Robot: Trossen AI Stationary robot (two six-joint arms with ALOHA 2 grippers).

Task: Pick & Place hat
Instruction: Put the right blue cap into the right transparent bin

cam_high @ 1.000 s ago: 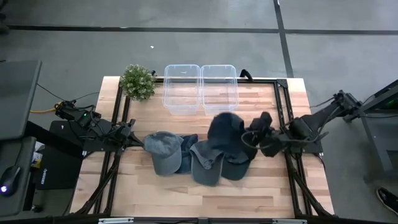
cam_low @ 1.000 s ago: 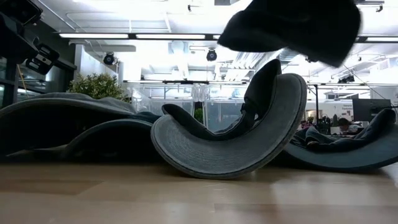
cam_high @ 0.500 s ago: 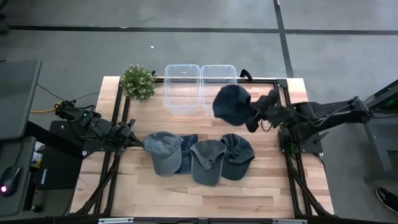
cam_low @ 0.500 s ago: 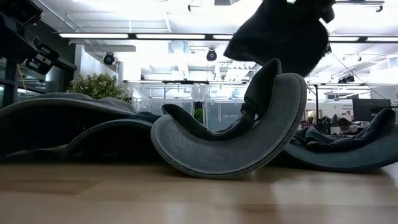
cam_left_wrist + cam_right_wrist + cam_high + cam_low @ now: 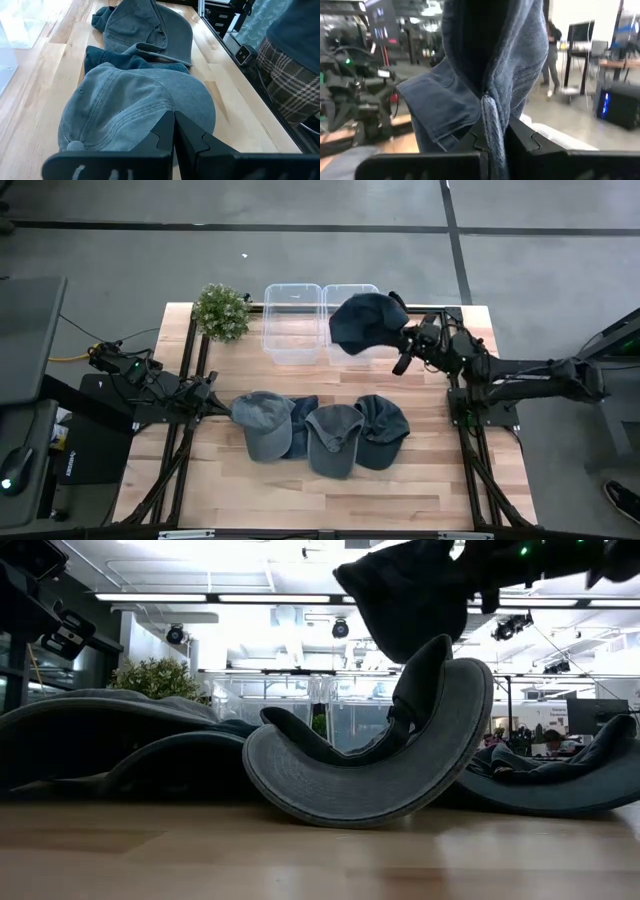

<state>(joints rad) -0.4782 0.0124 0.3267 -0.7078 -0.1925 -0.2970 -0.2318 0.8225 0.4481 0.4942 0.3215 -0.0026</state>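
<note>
Your right gripper (image 5: 408,340) is clamping a dark blue hat (image 5: 362,322) — you're holding it aloft over the right-hand clear bin (image 5: 352,297), at about one o'clock from the table's middle. Your left gripper (image 5: 222,406) is sitting closed at nine o'clock, against the grey cap (image 5: 264,423) — three more caps (image 5: 345,435) are lying centre-table.

1. Grey concrete floor (image 5: 300,250) w/ dark seam lines around the table.
2. Wood-plank table (image 5: 330,490), black frame rails (image 5: 470,460).
3. Ceiling strip lights (image 5: 270,598) on; bright open room w/ glass partitions behind.
4. Desks, monitor (image 5: 580,31) far back; person (image 5: 295,65) in plaid trousers beside table.
</note>
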